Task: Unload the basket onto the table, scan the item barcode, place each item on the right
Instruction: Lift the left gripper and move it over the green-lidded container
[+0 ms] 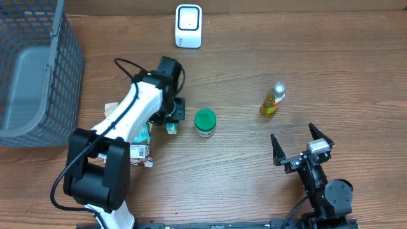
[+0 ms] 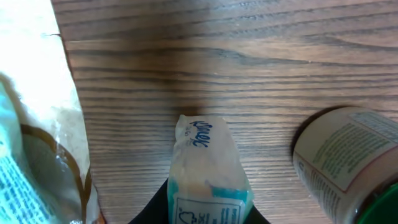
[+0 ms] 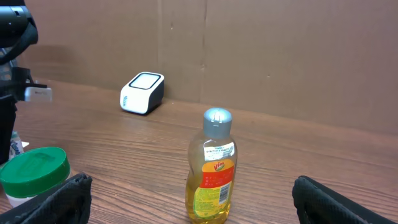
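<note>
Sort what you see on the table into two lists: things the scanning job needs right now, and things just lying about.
In the job: packet, held in the left gripper; scanner.
Lying about: jar; bottle; basket; bags.

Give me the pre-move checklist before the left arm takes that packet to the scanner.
1. Packet between the fingers of the left gripper: ok.
2. Grip tight enough to lift: cannot tell.
3. Barcode side located: cannot tell.
4. Scanner unblocked: ok.
5. Green-lidded jar apart from packet: ok.
6. Right gripper open, empty, away from the path: ok.
</note>
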`<state>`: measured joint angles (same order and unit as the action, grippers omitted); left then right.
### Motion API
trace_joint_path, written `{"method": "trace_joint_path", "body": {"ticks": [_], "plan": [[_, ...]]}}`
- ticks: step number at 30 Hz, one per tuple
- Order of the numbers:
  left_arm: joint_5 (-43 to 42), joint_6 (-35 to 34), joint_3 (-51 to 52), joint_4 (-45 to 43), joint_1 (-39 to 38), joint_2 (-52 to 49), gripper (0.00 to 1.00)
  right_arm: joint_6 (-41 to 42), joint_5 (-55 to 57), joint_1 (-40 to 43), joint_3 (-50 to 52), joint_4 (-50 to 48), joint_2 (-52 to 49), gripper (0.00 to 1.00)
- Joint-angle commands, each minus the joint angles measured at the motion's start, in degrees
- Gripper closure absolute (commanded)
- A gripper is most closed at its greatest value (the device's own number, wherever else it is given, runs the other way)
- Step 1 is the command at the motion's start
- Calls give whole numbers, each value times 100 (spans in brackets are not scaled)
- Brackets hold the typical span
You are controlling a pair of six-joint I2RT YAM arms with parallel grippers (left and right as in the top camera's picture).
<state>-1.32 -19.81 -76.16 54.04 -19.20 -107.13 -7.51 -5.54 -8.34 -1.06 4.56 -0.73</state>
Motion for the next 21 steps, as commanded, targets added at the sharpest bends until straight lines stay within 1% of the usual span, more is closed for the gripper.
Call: {"method": "trace_joint_path", "body": {"ticks": [1, 4, 6, 8, 14, 17, 18, 19, 20, 21], "plan": [[625, -479, -94, -31, -72, 140, 81, 13, 35, 17, 61, -17, 57, 0], [758, -664, -81, -44, -74, 138, 78, 13, 35, 17, 61, -17, 57, 0], [772, -662, -76, -116, -70, 138, 74, 13, 35, 17, 61, -17, 57, 0], [772, -660, -70, -192, -70, 138, 72, 13, 35, 17, 61, -17, 57, 0], [946, -660, -28, -223, -70, 63, 73, 13, 35, 17, 61, -17, 57, 0], [1029, -656, 11, -297, -70, -50, 71, 13, 35, 17, 61, -17, 57, 0], [1029, -656, 11, -302, -70, -68, 65, 13, 35, 17, 61, -17, 57, 0], [1027, -629, 11, -306, -70, -76, 50, 13, 35, 17, 61, -17, 57, 0], [1029, -597, 11, -308, -70, -76, 38, 13, 35, 17, 61, -17, 57, 0], [1027, -592, 7, -302, -70, -76, 34, 13, 35, 17, 61, -17, 57, 0]]}}
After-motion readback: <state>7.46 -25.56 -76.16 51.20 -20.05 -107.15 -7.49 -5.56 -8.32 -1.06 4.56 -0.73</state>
